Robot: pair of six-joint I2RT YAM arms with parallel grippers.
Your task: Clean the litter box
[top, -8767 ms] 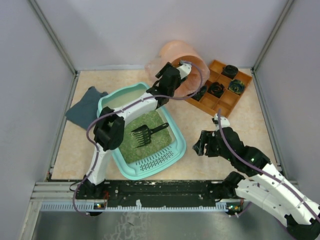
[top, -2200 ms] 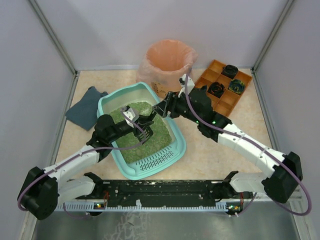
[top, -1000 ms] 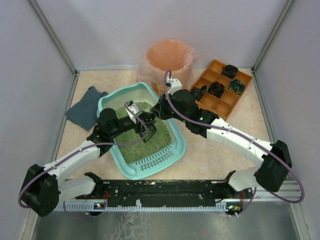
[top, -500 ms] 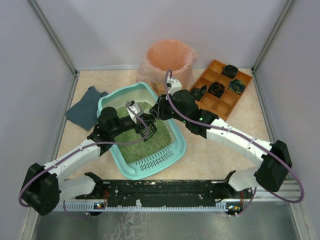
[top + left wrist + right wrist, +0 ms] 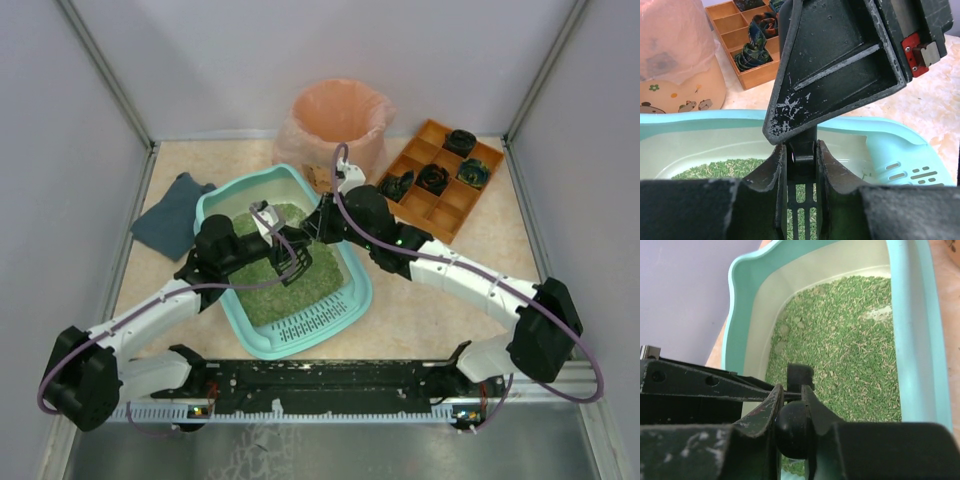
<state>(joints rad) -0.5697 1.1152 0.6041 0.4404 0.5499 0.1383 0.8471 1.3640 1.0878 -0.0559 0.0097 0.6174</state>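
The teal litter box [image 5: 353,297] lies at the table's middle, holding green litter [image 5: 270,290], with its slotted ledge [image 5: 312,322] at the near end. A black slotted scoop [image 5: 293,261] hangs over the litter. My left gripper [image 5: 277,240] is shut on the scoop's neck [image 5: 802,159], and slots show below between its fingers [image 5: 777,170]. My right gripper [image 5: 313,227] comes from the right and is shut on the rounded end of the scoop's handle [image 5: 791,422]. The right gripper's body [image 5: 840,60] covers the upper middle and right of the left wrist view. Litter [image 5: 850,355] lies under the right gripper [image 5: 792,391].
A round bin with a peach liner [image 5: 338,120] stands just behind the litter box. An orange compartmented tray [image 5: 455,205] with dark items sits at the back right. A dark folded cloth [image 5: 172,215] lies left of the box. Grey walls close in three sides.
Earlier the scoop lay loose in the litter with both arms away. Both grippers now meet on it above the litter. Over the last second the right arm shifted slightly right.
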